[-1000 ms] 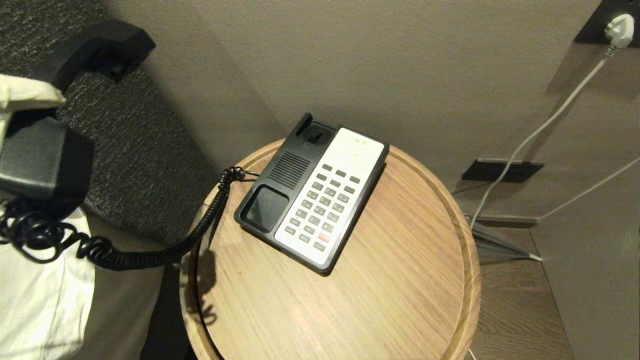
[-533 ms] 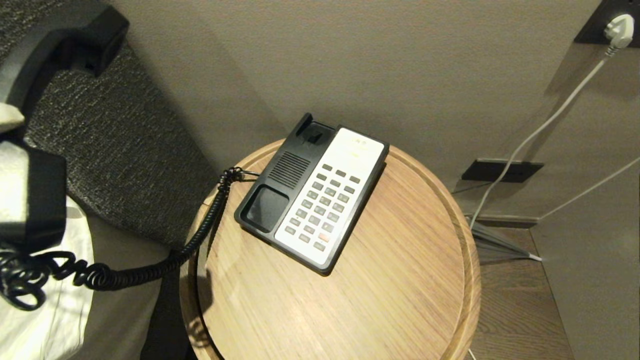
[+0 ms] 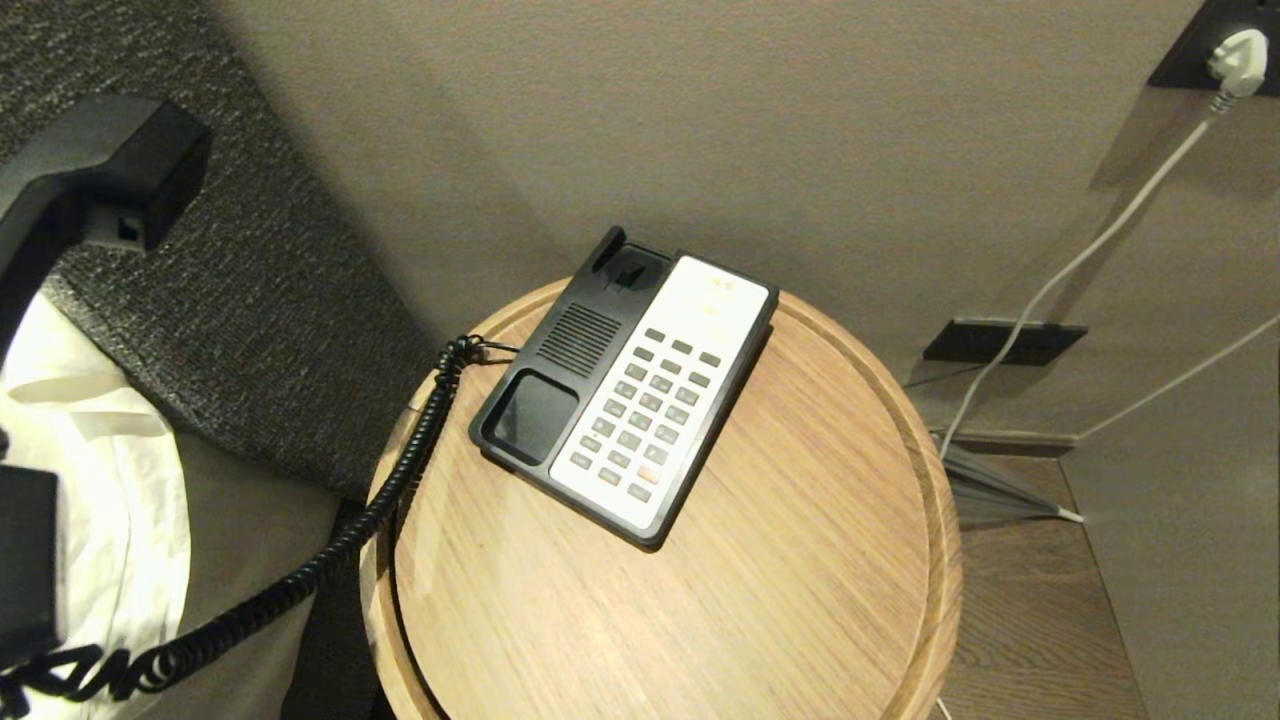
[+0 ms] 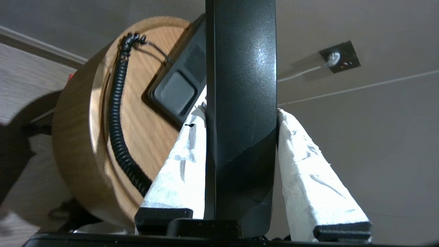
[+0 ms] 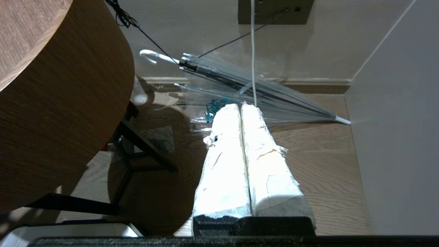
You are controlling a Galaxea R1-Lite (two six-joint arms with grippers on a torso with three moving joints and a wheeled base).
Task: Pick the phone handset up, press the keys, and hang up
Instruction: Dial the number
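Note:
The black phone handset (image 3: 95, 175) hangs off the table at the far left edge of the head view, where only its two blocky ends show. In the left wrist view my left gripper (image 4: 241, 113) is shut on the handset (image 4: 240, 85), one white-wrapped finger (image 4: 181, 164) on each side of its middle. The black coiled cord (image 3: 400, 460) runs stretched from the handset's lower end over the table rim to the phone base (image 3: 700, 300). The base lies on the round wooden table (image 3: 800, 600) with its cradle (image 3: 530, 415) empty and its grey keys (image 3: 650, 410) uncovered. My right gripper (image 5: 241, 104) hangs shut beside the table, above the floor.
A dark upholstered headboard (image 3: 250, 300) and white bedding (image 3: 100, 470) lie left of the table. A white cable runs down the wall at the right from a plug (image 3: 1238, 55). A folded clear umbrella (image 5: 257, 89) lies on the wooden floor by the table's dark legs (image 5: 144, 144).
The handset has moved further left and down in the head view, so its lower end is nearly out of the picture. The coiled cord has pulled straighter. The phone base has not moved.

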